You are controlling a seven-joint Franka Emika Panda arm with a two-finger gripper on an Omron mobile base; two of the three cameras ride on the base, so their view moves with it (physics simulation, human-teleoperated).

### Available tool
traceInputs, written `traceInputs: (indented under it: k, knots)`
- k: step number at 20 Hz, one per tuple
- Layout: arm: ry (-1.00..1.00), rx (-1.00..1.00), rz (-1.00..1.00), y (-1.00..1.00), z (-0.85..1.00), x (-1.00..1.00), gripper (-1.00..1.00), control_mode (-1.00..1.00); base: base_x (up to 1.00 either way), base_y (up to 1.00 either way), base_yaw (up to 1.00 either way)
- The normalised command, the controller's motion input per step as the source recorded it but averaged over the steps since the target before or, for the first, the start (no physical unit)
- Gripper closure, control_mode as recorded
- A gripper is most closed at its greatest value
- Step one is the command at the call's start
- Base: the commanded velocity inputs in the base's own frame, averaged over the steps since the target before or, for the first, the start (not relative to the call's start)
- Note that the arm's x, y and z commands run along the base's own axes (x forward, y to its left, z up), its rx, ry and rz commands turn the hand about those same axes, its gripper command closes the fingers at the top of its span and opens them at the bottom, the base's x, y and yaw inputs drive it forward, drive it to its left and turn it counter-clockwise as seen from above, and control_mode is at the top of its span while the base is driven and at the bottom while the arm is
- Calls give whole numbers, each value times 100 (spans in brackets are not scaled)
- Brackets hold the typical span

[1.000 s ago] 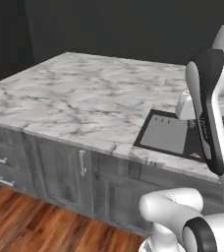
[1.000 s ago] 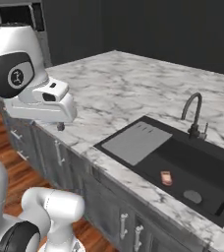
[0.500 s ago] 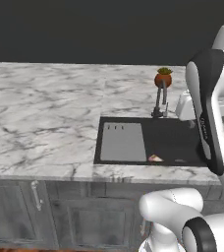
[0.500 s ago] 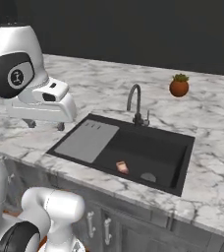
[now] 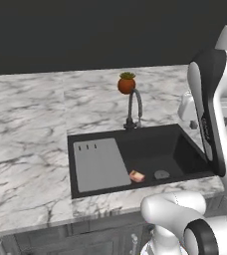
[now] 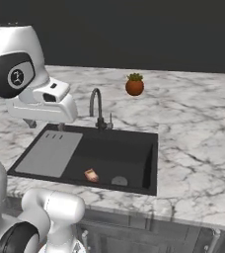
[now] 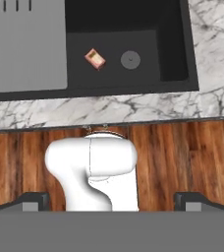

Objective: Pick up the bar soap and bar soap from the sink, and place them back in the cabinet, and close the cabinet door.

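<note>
One bar soap (image 5: 137, 176) (image 6: 91, 175) (image 7: 95, 58), small, reddish-orange with cream patches, lies flat on the floor of the black sink (image 5: 180, 152) (image 6: 134, 148) (image 7: 173, 44). It rests just left of the round drain (image 7: 130, 59) and right of the grey drainboard (image 5: 98, 164) (image 6: 49, 153) (image 7: 29, 47). My gripper (image 6: 45, 126) (image 7: 112, 202) hangs high up, near the counter's front edge and well apart from the soap. Its fingertips (image 7: 33, 201) stand wide apart, open and holding nothing. The cabinet and the cabinet door are out of view.
A dark curved faucet (image 5: 134, 107) (image 6: 97, 106) rises behind the basin. A round orange potted plant (image 5: 127, 83) (image 6: 134, 85) stands further back on the marble counter (image 5: 26, 129) (image 6: 198, 133). Wood floor (image 7: 197, 152) lies below the counter's front.
The whole picture has shifted as the base turned to the right, bringing the sink to the middle of both base views. The arm keeps the same pose.
</note>
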Motion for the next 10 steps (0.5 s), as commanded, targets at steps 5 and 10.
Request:
traceInputs:
  k: [5, 10]
  knots:
    - [0, 0, 0, 0, 0, 0, -100, 100, 50, 0, -5]
    - [0, 0, 0, 0, 0, 0, -100, 100, 45, -3, 2]
